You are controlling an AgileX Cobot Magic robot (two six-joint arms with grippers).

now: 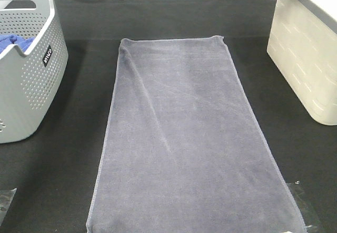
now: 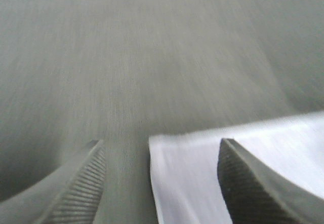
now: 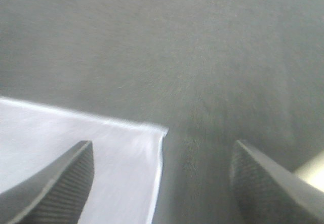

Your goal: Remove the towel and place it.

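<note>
The towel [image 1: 184, 143] lies spread flat down the middle of the dark table [image 1: 84, 59], its long axis running from twelve o'clock to six o'clock in the high view, one faint crease slanting across it. It is out of the grey perforated basket [image 1: 31, 80] at nine o'clock, which now shows only a bright blue cloth [image 1: 15, 42] inside. A cream bin [image 1: 305, 59] stands at three o'clock, apart from the towel's edge.

My left end effector [image 2: 161, 183] is spread wide, its ribbed fingertips [image 2: 81, 183] empty, straddling the towel's far left corner [image 2: 212, 178] from above. My right end effector [image 3: 162, 183] is equally spread and holds nothing; the far right corner [image 3: 116, 168] sits beneath it. The wrist views are blurred, but neither one is touching the fabric; both hang well above it. In the high view both arms show only as dark shapes at the twelve o'clock edge, over the far hem.

I judge this arrangement deliberate: one end effector per far corner lets a long cloth be laid out taut and straight, and letting go at both corners together keeps it from skewing. With the towel flat and nothing pinched, the placing looks essentially done. What remains, as I read it, is moving the arms away.
</note>
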